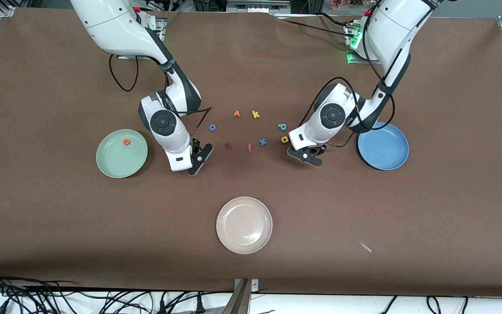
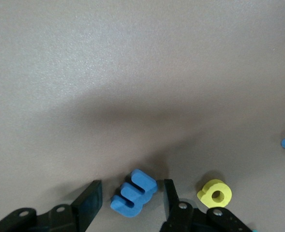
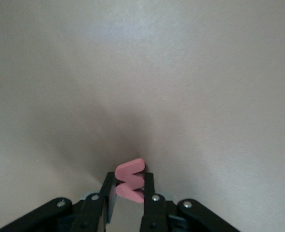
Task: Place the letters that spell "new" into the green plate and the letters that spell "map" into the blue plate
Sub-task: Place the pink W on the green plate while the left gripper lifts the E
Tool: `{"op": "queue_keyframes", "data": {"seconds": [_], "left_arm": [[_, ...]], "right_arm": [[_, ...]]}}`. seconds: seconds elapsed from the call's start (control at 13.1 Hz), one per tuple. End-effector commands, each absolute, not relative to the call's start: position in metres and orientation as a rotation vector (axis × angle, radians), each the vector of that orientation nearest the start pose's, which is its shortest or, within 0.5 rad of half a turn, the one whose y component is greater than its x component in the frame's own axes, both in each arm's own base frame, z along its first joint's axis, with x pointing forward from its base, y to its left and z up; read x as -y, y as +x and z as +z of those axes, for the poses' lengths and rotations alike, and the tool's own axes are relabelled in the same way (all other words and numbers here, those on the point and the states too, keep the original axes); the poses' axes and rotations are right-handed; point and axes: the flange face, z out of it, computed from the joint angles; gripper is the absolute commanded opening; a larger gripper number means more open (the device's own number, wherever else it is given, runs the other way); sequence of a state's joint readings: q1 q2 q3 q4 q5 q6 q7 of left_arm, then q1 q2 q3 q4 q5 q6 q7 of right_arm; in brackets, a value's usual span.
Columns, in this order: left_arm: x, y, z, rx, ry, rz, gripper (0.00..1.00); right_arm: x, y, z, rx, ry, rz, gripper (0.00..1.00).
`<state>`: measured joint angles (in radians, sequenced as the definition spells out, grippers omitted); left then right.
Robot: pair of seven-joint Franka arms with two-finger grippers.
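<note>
The brown bench [image 1: 59, 226] carries the round pale green plate [image 1: 111, 163] with a small orange foam e [image 1: 126, 141] inside. Beside this plate, the right gripper [image 3: 130, 189] pinches the pink foam w [image 3: 129, 180]. The left gripper [image 2: 130, 200] stands half-wide around the blue foam m [image 2: 133, 192], not touching it, well apart from this plate, with other foam letters around.

My counter [image 1: 59, 218] is covered in brown cloth. Directly on it sit three plates: the green plate [image 1: 107, 163] toward my right arm's end, the blue plate [image 1: 383, 150] toward my left arm's end, and a cream plate [image 1: 244, 225] nearest the front camera. Between the two coloured plates lie loose foam letters: teal p [image 1: 282, 127], yellow a [image 1: 285, 139], blue x [image 1: 262, 141], yellow k [image 1: 256, 114], orange-red f [image 1: 249, 147], dark red z [image 1: 228, 146]. The light blue m [image 2: 133, 193] lies flat on the cloth near the a.
</note>
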<state>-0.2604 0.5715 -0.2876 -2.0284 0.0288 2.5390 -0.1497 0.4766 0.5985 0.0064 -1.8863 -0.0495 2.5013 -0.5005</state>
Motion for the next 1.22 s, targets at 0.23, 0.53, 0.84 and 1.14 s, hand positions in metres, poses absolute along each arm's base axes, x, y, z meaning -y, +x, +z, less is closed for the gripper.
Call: {"op": "queue_keyframes", "data": {"seconds": [0.23, 0.53, 0.84, 1.14], "left_arm": [[0.316, 0.506, 0.165, -0.625, -3.185, 0.126, 0.59], [0.322, 0.504, 0.163, -0.61, -3.188, 0.129, 0.55], [0.322, 0.503, 0.163, -0.608, -3.187, 0.131, 0.47], [0.322, 0.503, 0.163, -0.564, -3.194, 0.136, 0.31]], "right_arm": [[-0.21, 0.585, 0.268, 1.335, -2.9, 0.133, 0.0], [-0.118, 0.577, 0.282, 1.15, -2.999, 0.215, 0.0], [-0.039, 0.547, 0.227, 1.066, -3.089, 0.075, 0.0], [-0.015, 0.536, 0.204, 1.027, -3.126, 0.001, 0.0]]}}
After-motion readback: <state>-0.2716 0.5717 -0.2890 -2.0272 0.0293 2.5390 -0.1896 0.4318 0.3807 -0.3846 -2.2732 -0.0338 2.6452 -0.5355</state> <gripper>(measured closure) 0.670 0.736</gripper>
